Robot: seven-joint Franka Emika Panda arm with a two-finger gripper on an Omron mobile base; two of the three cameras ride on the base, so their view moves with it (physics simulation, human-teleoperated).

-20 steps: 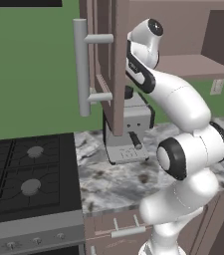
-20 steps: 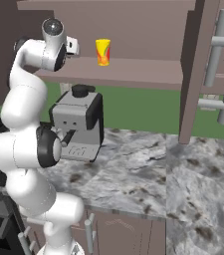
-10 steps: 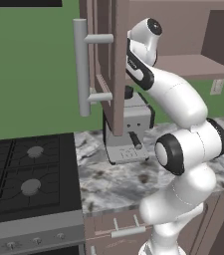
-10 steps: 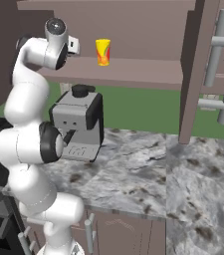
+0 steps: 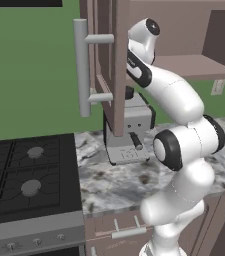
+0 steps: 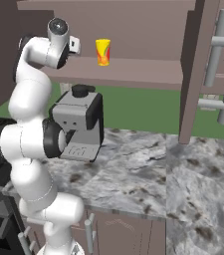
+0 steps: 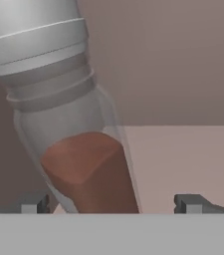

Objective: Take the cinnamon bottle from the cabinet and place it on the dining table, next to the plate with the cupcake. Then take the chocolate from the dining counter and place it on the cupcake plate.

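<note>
- Cinnamon bottle (image 7: 78,149) sits inside the cabinet (image 5: 109,65) on its shelf (image 7: 183,159), right in front of the hand cam, off-centre toward one finger tip. It looks tilted there, prob. the cam's close, off-centre view and not the bottle.
- Gripper (image 7: 116,204) is spread wide, nothing held. Bottle's lower body lies between the tips; contact w/ either tip: can't tell.
- Handling, my guess: clear glass, so stiff, smooth, prob. slippery and breakable. Powder fills only the lower part (so light, weight sits low). Tall and narrow, likely tips if nudged sideways.
- Where to grip: the straight glass body at about powder level, below the shoulder. Avoid the grey cap (image 7: 36,40), which is ribbed and stepped and could twist or slip.
- Centre the bottle between the tips before closing, else the nearer tip prob. pushes it over.
- Yellow cup (image 6: 102,52) stands on the open shelf next door, only a short way from the hand.
</note>
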